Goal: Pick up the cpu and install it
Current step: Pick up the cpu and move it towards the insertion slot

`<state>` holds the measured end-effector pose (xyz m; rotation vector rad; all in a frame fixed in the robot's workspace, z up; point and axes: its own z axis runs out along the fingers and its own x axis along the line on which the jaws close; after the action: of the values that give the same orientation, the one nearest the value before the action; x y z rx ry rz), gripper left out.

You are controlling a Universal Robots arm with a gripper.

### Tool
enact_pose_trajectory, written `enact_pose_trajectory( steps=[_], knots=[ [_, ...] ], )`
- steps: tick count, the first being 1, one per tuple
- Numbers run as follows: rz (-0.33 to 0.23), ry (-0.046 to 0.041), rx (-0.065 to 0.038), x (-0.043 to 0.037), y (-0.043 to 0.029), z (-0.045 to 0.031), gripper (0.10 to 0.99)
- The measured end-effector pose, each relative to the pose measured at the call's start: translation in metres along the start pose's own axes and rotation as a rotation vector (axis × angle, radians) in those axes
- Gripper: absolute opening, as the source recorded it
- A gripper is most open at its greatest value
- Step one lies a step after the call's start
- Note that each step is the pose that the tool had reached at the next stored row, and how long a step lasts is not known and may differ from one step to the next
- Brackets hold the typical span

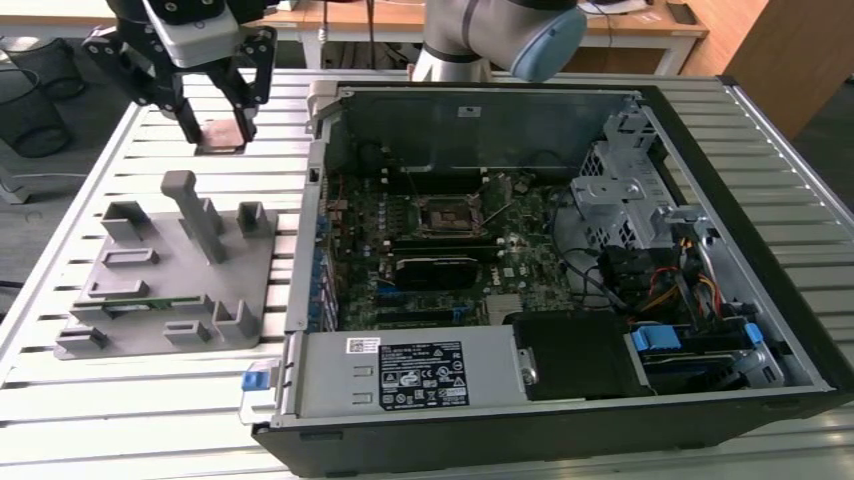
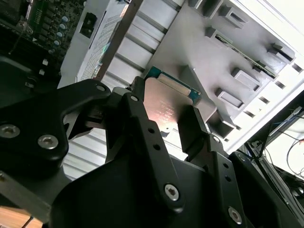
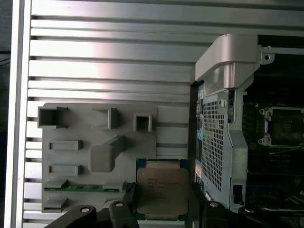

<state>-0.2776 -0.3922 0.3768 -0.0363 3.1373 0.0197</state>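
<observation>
My gripper (image 1: pixel 218 128) is shut on the cpu (image 1: pixel 222 135), a flat square chip with a shiny metal top. I hold it in the air over the slatted table, to the exterior view's left of the open computer case. In both wrist views the cpu (image 2: pixel 164 97) (image 3: pixel 161 185) sits clamped by its edges between the two black fingers (image 2: pixel 192 130). The grey fixture tray (image 1: pixel 160 270) (image 3: pixel 80 156) lies below the held chip and nearer the table's front. On the motherboard, the square cpu socket (image 1: pixel 445 213) (image 3: pixel 280 126) stands open and bare.
The open computer case (image 1: pixel 721 300) fills the table's right side, with a black heatsink block (image 1: pixel 434 270) below the socket, a power supply (image 1: pixel 400 375) at the front and a drive cage (image 1: pixel 627 190). Upright posts rise from the fixture tray. A slatted metal table (image 1: pixel 160 400) surrounds everything.
</observation>
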Motion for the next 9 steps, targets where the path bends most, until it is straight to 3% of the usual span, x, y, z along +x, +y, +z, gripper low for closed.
enact_pose_trajectory(
  steps=[9],
  knots=[
    [0.0, 0.0, 0.0, -0.0143, -0.0003, 0.0001, 0.525]
  ],
)
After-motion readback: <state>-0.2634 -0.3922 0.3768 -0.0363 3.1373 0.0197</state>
